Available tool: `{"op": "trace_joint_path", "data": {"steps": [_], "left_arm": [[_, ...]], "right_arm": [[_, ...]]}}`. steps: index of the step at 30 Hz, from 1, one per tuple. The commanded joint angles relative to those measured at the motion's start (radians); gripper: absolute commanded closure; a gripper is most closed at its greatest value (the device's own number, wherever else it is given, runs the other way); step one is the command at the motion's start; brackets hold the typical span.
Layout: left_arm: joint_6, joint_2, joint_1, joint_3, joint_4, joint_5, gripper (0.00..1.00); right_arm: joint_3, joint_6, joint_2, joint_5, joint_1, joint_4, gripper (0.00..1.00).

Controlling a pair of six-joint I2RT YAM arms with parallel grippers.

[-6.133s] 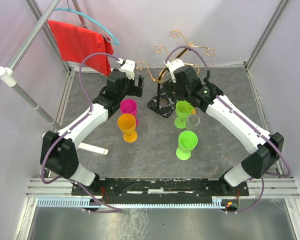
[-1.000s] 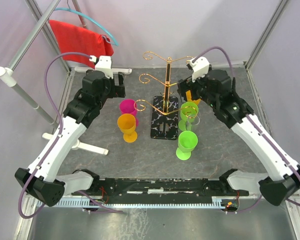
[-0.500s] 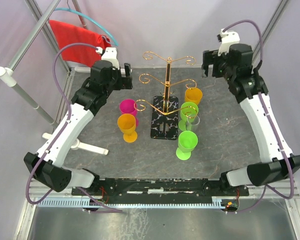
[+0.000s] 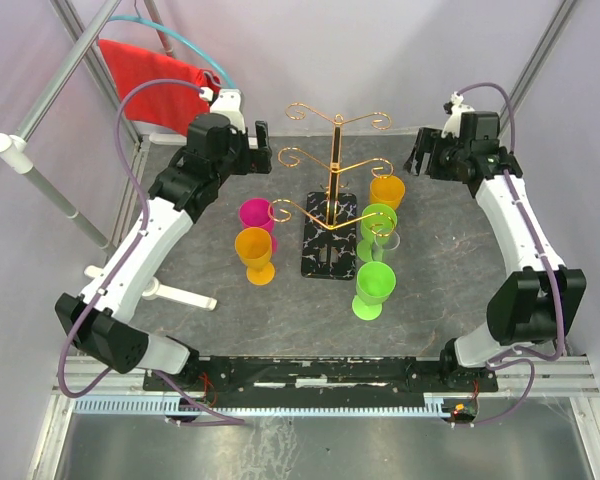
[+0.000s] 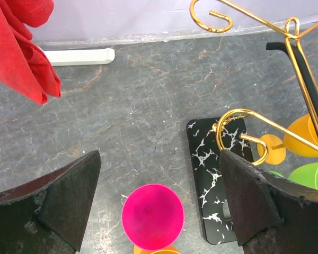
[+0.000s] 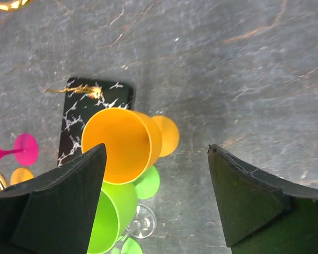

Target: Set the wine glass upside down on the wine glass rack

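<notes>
The right gripper point(image 6: 156, 151) is apparently sinking from its higher spot a moment ago, jaws wide and empty, above the orange wine glass point(image 6: 116, 145). The left gripper point(image 5: 160, 159) is hovering, also wide and empty, with the wine glass rack point(image 5: 214, 174) below to its right.

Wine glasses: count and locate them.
6. Left of the rack: pink glass, near orange glass. Right of it, back to front: far orange glass, far green glass, clear glass, near green glass.
</notes>
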Motion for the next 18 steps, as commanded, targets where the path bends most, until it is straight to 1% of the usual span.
{"op": "trace_joint_path", "data": {"steps": [1,3,10,18], "left_arm": [[0.057,-0.010,0.006,0.042,0.047,0.042,0.01],[0.073,-0.011,0.007,0.032,0.059,0.040,0.01],[0.080,-0.024,0.034,-0.010,0.082,0.104,0.01],[0.094,-0.063,0.048,-0.029,0.070,0.062,0.01]], "right_arm": [[-0.028,0.052,-0.006,-0.107,0.006,0.104,0.17],[-0.041,0.054,-0.002,-0.095,0.017,0.114,0.19],[-0.054,0.014,0.044,0.096,0.130,0.100,0.19],[-0.084,0.003,0.078,0.170,0.141,0.100,0.20]]}}
